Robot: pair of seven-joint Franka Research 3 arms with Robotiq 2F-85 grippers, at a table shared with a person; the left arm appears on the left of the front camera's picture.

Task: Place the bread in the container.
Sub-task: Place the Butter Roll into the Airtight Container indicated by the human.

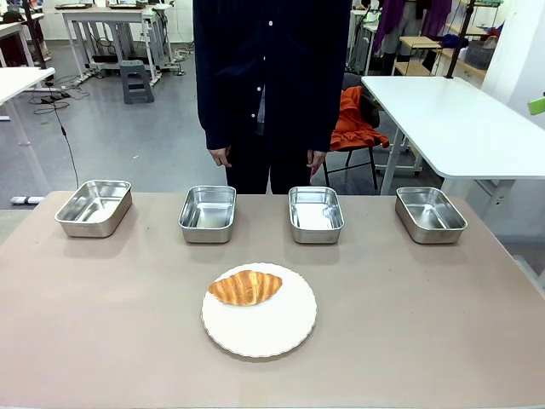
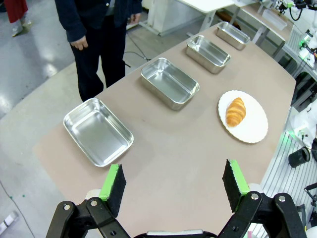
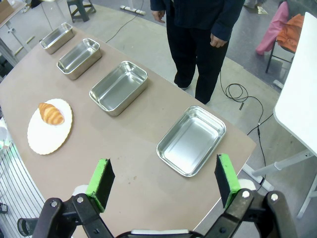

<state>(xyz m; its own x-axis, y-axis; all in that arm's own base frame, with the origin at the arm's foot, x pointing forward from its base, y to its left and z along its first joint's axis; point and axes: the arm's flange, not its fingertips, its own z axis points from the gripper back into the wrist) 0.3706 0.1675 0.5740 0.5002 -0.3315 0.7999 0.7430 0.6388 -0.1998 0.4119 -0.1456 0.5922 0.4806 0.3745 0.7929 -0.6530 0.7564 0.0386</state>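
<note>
Roughly L to R: left gripper point(image 2: 173, 184) spread wide, nothing held. Row of four bare steel pans along far side: far-left pan point(image 1: 94, 204), mid-left pan point(image 1: 208, 211), mid-right pan point(image 1: 315, 213), far-right pan point(image 1: 430, 213); target one not evident. Bread point(image 1: 245, 287) on far-left part of white plate point(image 1: 264, 336), nearer than the two mid pans, well apart from both grippers. Prob. light, soft, flaky, easily crushed; maybe greasy, too small to tell. Best pinched gently across thick middle, not thin tips. Right gripper point(image 3: 163, 181) likewise wide, empty. No brand, label or writing legible.

Person point(image 1: 271, 77) cut off above chest at top edge; lwr legs hidden behind table point(image 1: 85, 324) far edge.
</note>
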